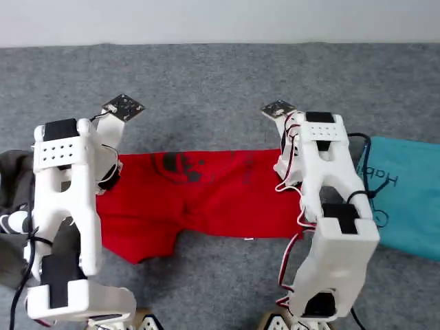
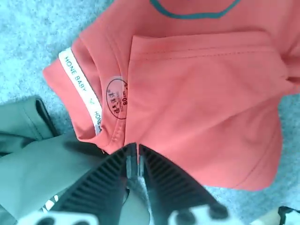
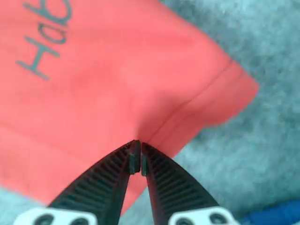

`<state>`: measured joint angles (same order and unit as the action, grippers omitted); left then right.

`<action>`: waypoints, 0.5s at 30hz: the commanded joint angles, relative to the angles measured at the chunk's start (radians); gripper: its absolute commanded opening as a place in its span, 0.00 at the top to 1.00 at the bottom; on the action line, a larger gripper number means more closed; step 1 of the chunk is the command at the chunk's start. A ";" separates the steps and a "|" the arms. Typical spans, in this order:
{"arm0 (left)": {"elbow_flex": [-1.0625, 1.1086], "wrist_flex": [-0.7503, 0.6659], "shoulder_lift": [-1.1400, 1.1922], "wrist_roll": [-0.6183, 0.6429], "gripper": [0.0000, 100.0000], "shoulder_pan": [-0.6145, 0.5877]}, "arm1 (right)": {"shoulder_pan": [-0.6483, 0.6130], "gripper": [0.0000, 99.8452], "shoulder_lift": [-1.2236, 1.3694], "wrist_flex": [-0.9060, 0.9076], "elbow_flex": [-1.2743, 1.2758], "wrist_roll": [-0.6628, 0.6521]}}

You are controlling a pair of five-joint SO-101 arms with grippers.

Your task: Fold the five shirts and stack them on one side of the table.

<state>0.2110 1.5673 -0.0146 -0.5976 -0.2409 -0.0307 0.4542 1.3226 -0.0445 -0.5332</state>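
A red shirt [image 1: 206, 192] lies spread across the middle of the grey table, print side up and partly folded over itself. At its left end, my left gripper [image 2: 133, 157] is shut above the fabric just beside the collar [image 2: 82, 91], which carries a white label band. My right gripper [image 3: 137, 159] is shut and moving over the red shirt [image 3: 117, 93] near the hem at its right end, without holding it. From above, the left arm [image 1: 69, 185] covers the shirt's left edge and the right arm [image 1: 323, 179] its right edge.
A dark grey shirt [image 1: 10, 185] lies bunched at the table's left edge, right beside the left gripper [image 2: 28, 164]. A teal shirt [image 1: 405, 199] lies flat at the right edge. The grey felt table [image 1: 220, 82] stretches behind the arms to the wall.
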 commanded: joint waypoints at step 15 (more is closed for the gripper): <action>-0.031 0.035 -0.195 0.066 0.99 -0.006 | 0.067 0.99 0.269 0.278 -0.641 -0.014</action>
<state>0.2110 1.5980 -0.1250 -0.5409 -0.2409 0.0353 0.7396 1.5129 -0.5677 -0.5378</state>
